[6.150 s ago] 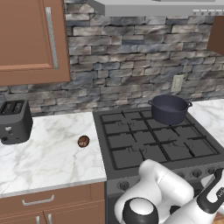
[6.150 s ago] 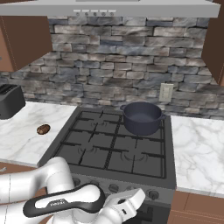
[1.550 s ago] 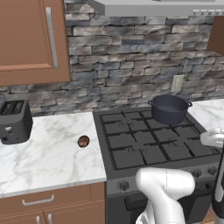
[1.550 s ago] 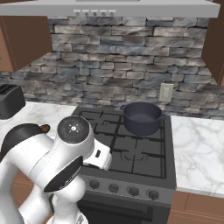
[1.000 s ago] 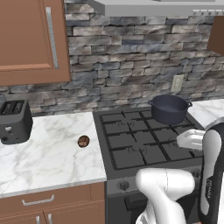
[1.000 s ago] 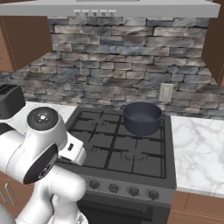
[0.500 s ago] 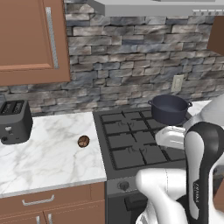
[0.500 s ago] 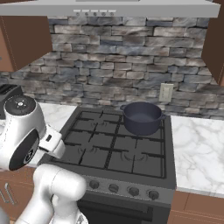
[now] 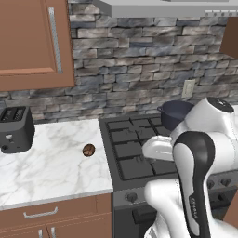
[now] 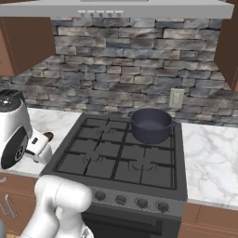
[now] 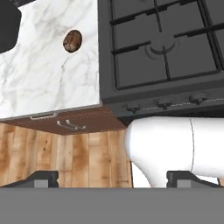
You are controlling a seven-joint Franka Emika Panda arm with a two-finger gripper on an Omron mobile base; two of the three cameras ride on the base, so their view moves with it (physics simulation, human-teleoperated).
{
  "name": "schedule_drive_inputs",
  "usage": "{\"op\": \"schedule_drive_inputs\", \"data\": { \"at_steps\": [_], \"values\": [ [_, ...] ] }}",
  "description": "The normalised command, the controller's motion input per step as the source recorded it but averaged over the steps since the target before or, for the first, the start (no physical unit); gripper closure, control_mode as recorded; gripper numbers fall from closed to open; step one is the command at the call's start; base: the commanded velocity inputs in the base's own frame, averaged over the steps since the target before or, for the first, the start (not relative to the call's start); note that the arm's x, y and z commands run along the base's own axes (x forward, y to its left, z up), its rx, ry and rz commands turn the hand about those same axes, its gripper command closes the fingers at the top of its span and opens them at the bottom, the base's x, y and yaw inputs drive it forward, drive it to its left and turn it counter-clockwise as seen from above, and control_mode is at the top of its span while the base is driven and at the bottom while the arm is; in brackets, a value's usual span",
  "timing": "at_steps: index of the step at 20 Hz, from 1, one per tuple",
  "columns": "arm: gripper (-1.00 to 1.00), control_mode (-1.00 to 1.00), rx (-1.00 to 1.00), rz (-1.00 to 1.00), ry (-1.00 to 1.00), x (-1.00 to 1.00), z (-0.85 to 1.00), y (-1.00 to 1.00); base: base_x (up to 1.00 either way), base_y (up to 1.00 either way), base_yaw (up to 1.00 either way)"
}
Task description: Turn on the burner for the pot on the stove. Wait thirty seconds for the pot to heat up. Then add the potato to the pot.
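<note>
The brown mottled potato (image 9: 88, 149) lies on the white marble counter (image 9: 46, 167) left of the stove (image 10: 121, 158). It also shows at the upper left of the hand view as the potato (image 11: 72, 40). The dark blue-grey pot (image 10: 151, 125) stands without a lid on the stove's back right grate, hiding its burner. In the left base view my arm covers part of the pot (image 9: 174, 114). My gripper (image 11: 113, 177) hangs high above the stove's front left corner, open, its fingertips (image 11: 41, 177) far apart with nothing between them.
A black toaster (image 9: 16, 130) stands at the counter's left end. Round knobs (image 10: 130, 201) line the stove's grey front panel. Wooden cabinets (image 9: 32, 42) and a range hood (image 10: 139, 8) hang above. My white arm (image 10: 18, 139) rises over the counter's edge.
My arm has swung left across the stove toward the counter. The jaws have opened wide. Pot and potato have not moved.
</note>
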Motion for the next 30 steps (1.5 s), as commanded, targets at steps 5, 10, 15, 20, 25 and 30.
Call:
{"op": "schedule_drive_inputs", "data": {
  "at_steps": [5, 10, 15, 20, 25, 30],
  "values": [
    [-1.00, -1.00, 0.00, 0.05, 0.02, 0.02, -0.06, 0.48, 0.00, 0.00, 0.00],
    [-1.00, -1.00, 0.00, 0.06, 0.00, 0.05, -0.17, 0.39, 0.00, 0.00, 0.00],
    [-1.00, -1.00, -0.01, 0.08, 0.00, 0.14, -0.23, 0.33, 0.00, 0.00, 0.00],
    [-1.00, -1.00, -0.05, 0.06, 0.00, 0.19, -0.19, 0.32, 0.00, 0.00, 0.00],
    [-1.00, -1.00, -0.04, 0.05, 0.00, 0.27, -0.10, 0.20, 0.00, 0.00, 0.00],
    [-1.00, -1.00, -0.01, 0.04, 0.00, 0.34, -0.23, 0.11, 0.00, 0.00, 0.00]
  ]
}}
